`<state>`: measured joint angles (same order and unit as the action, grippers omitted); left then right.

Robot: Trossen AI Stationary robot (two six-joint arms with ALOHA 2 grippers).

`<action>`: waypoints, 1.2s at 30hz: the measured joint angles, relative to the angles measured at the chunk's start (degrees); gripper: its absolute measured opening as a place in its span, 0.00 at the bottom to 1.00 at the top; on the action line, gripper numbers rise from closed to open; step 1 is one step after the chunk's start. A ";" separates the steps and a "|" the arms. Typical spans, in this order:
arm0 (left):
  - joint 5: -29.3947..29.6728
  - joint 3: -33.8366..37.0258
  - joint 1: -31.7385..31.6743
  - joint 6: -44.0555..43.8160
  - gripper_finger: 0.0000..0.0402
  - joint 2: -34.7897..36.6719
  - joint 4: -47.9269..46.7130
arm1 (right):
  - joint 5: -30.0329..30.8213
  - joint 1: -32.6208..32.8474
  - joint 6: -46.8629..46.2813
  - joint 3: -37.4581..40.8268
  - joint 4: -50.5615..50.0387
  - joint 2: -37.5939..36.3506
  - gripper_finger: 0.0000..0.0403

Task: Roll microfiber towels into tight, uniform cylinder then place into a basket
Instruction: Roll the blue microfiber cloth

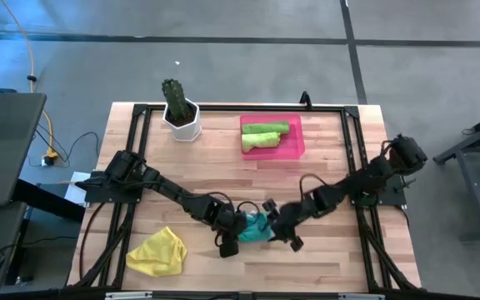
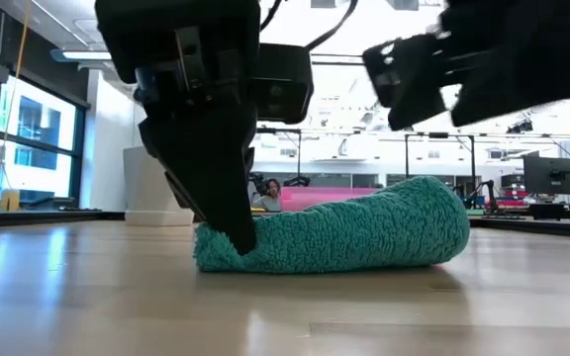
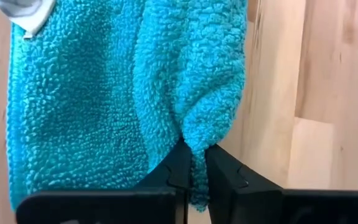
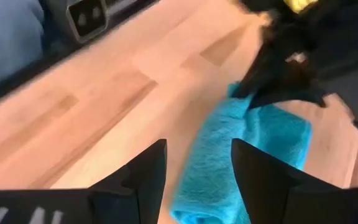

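My left gripper [image 3: 192,168] pinches the teal towel [image 1: 255,227] near the tabletop's front edge, jaws clamped on its fold. My right gripper [image 4: 197,168] hangs just beside it, fingers apart. Farther back — two green rolls [image 1: 265,135] in the pink basket [image 1: 294,150].

No text, label, brand, number or sign can be read on anything shown in these four views of the table and room.

Both pincers crowd the teal towel [image 1: 255,227]; bare table [image 1: 323,258] surrounds them.
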<state>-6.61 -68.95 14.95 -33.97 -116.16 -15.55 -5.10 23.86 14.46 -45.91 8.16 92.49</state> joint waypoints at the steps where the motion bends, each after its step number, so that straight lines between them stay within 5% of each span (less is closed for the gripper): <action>1: -0.37 0.00 -0.28 0.01 0.04 0.00 0.02 | 2.25 1.24 0.99 -0.02 0.17 0.47 0.42; 13: -4.57 0.15 -2.57 0.02 0.04 -0.11 0.59 | 21.39 8.09 1.08 -0.03 0.24 7.23 0.36; 21: -8.15 0.15 -2.65 -0.14 0.04 -0.24 2.51 | 21.62 8.04 0.34 -0.13 0.75 11.40 0.36; 29: -10.14 0.15 -2.65 -0.37 0.04 -0.31 3.37 | 25.50 7.82 -9.95 -0.42 1.97 14.26 0.36; 36: -11.50 0.15 -2.65 -0.51 0.04 -0.37 3.89 | 23.57 6.29 -18.69 -0.42 1.96 15.32 0.17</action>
<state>-18.11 -68.79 12.29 -34.48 -116.53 -11.66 18.47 30.15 -4.23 -46.33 10.12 107.81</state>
